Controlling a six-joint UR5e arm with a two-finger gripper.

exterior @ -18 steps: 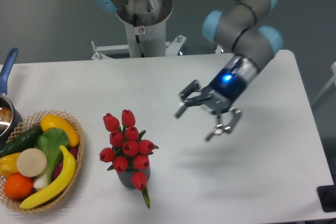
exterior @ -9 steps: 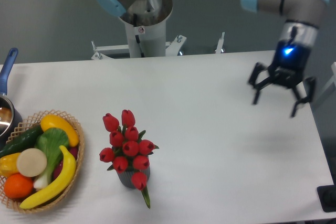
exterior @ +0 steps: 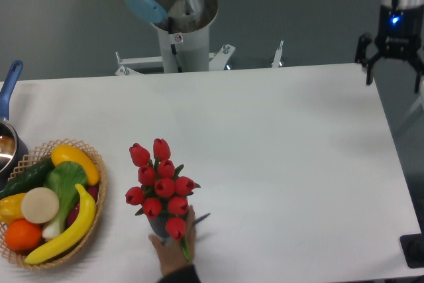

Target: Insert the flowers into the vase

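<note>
The flowers (exterior: 161, 183), a bunch of red tulip buds with green leaves, stand in the vase (exterior: 159, 225), a short dark grey cylinder at the table's front left. A person's hand (exterior: 173, 251) reaches from the bottom edge and touches the vase's base. My gripper (exterior: 395, 69) is far off at the back right, above the table's far right corner. It points down with its fingers spread, open and empty.
A wicker basket (exterior: 96, 190) of fruit and vegetables sits at the left edge. A pot with a blue handle (exterior: 9, 91) is behind it. The pale robot base column (exterior: 182, 28) stands behind the table's back edge.
My gripper has moved from near the table's middle up and right to the far right corner. A hand has come in at the vase. The flowers have stayed in the vase.
</note>
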